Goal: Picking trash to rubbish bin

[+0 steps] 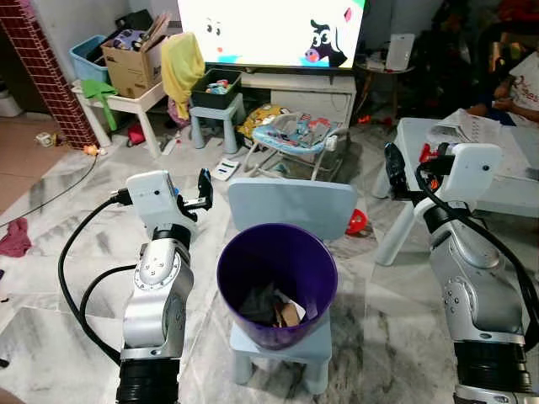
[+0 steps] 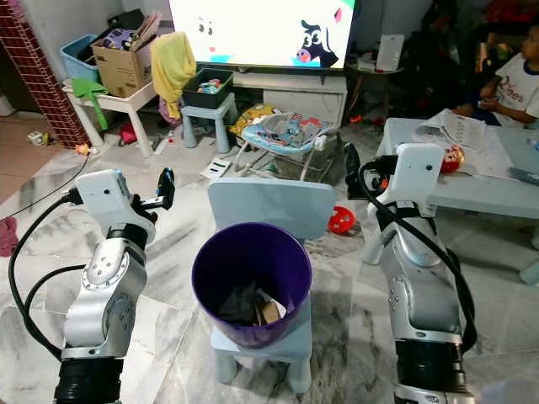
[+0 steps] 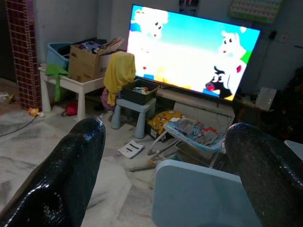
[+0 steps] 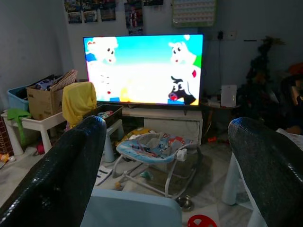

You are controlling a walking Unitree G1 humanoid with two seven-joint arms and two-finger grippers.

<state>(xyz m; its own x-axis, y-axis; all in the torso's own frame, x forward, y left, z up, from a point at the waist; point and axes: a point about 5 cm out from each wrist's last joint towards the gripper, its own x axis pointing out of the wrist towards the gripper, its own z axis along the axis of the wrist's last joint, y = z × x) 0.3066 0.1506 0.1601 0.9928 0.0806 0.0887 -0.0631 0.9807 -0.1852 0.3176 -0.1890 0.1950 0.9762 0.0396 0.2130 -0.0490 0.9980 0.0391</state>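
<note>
While the round purple plastic rubbish bin (image 1: 277,283) is sitting on the pale blue child's chair (image 1: 291,210) holding crumpled trash (image 1: 278,310), both left gripper (image 1: 203,190) and right gripper (image 1: 392,167) are hovering spread and empty, apparently between pickups, needing fresh litter.

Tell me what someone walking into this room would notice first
The purple rubbish bin stands out, sitting on a small pale blue chair right in front of the robot with crumpled trash already at its bottom. Either side of it, the left end effector and right end effector are raised, both open and holding nothing. Behind, a big TV glows with a cartoon cow, above a floor strewn with toys.
</note>
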